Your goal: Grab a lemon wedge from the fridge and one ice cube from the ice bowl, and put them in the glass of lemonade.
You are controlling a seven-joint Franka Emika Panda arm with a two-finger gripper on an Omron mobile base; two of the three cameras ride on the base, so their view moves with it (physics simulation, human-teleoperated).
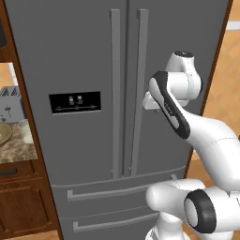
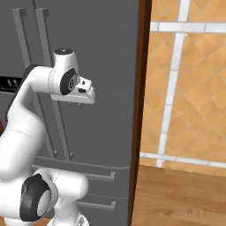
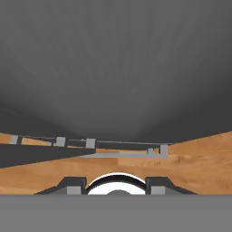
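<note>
The tall dark-grey French-door fridge (image 1: 117, 93) takes up most of the left base view, both doors closed. Its two long vertical handles (image 1: 127, 93) run side by side down the centre of the frame, and the black dispenser panel (image 1: 75, 102) sits on the left door. The lemon wedge is presumably inside; it cannot be confirmed until a door is open.

The two-finger gripper (image 2: 76, 104) hangs near the middle left of the right base view, pointing downward, close in front of the right door and to the right of the handles. It is not touching a handle. In the hand view the two dark finger tips (image 3: 74, 185) stand apart at a moderate gap with nothing between them.

At the left edge of the left base view, a silver toaster (image 1: 9, 105), the wide tan-brown ice bowl (image 1: 4, 134) and the short translucent glass of lemonade (image 1: 25, 131) stand on a speckled counter (image 1: 18, 152). No ice cube can be made out.

Step in hand, by judgement: approach to the right door handle.
- Rotate the hand so the fingers face the door and straddle the handle bar.
- Widen the gap if the bar does not fit.
- Grip at mid-height, where the bar is clear of its mounts.
- Pull along the door's arc, hinge on the right side.
</note>
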